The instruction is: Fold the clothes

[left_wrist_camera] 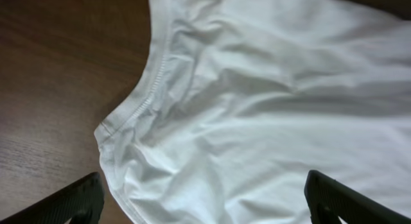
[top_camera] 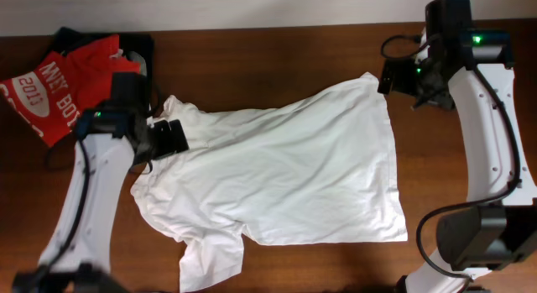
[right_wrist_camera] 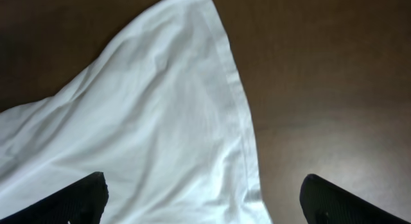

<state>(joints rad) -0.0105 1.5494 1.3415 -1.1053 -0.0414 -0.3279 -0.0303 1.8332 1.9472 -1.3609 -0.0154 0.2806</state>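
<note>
So the red shirt [top_camera: 59,91] with the 2013 print is bunched up just off to the left of the left hand [left_wrist_camera: 205,208]. That hand is spread wide with nothing in it, sitting over a stitched edge of the white T-shirt [top_camera: 285,175]. The tee lies wrinkled on the bench [top_camera: 268,49] between both hands. Over its right corner the right hand [right_wrist_camera: 202,205] is spread wide too, empty.

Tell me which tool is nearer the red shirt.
Left. The left tool hovers over the white T-shirt at the edge closest to the red shirt. The right tool is at the T-shirt's opposite top corner, far from it.
</note>
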